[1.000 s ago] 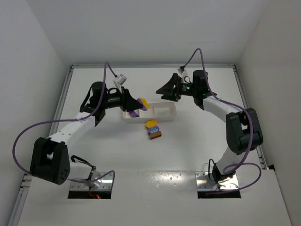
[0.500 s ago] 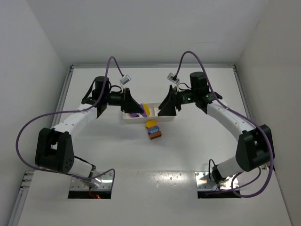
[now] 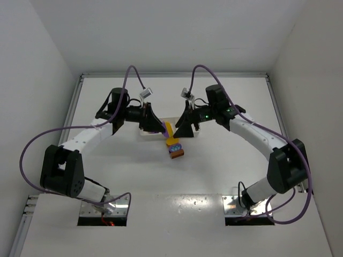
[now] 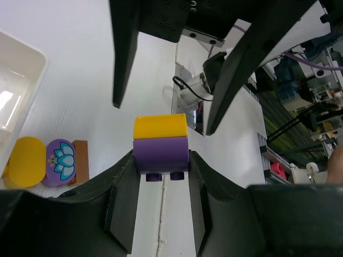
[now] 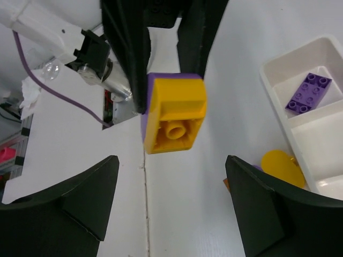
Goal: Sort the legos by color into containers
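Yellow-on-purple stack [image 4: 160, 142] held aloft; purple plate [image 5: 308, 92] flat in white tray [image 5: 319, 128] compartment; yellow-purple-brown cluster [image 4: 53, 162] beside tray.

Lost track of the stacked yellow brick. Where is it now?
Top view, mid-table by the white tray: the left hand grips the purple brick, and the yellow brick capping it faces the open right hand.

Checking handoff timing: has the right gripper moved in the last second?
Yes. The right gripper has come left and nearer, from beyond the white tray to close by the loose brick pile.
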### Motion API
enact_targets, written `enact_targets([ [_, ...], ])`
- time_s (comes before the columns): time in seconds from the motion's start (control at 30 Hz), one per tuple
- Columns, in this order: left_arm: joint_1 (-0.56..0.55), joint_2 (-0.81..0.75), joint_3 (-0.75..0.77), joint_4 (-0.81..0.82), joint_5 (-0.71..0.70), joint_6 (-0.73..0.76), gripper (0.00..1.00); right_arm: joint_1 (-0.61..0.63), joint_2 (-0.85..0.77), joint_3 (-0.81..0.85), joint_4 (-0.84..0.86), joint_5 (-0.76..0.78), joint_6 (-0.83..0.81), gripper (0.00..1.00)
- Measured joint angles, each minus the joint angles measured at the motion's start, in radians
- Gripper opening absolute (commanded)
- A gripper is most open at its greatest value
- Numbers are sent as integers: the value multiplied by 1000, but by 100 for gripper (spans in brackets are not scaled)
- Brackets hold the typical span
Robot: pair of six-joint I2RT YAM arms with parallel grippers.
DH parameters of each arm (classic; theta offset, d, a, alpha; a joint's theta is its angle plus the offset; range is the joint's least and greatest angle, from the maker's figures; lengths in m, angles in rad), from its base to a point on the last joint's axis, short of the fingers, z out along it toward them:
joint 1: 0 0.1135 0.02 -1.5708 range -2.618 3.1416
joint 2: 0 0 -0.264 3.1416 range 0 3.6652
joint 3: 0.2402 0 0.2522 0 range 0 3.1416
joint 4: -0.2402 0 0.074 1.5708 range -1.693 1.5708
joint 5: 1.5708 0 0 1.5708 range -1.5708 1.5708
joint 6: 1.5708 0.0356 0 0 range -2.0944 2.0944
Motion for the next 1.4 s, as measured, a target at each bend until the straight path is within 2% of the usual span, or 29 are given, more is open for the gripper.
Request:
enact_targets([
  [0.43,-27,12,0,-2,19,6,16,16,59,32,29,-3,33,70],
  [0.53,-27,13,0,-3,19,8,16,23,59,34,39,-26,38,64],
  [0.73,-27,20,0,-3,38,12,16,27,60,34,47,-70,48,31],
  [0.77,-29,21,0,-3,42,16,16,26,62,34,46,-72,52,19],
  [0.83,-29,21,0,-2,44,27,16,21,68,34,44,-73,67,7],
  [0.9,-30,23,0,-3,42,30,16,20,71,34,46,-80,69,0],
  [1.4,-33,-2,-15,-22,1,80,16,0,67,22,61,-89,69,0],
])
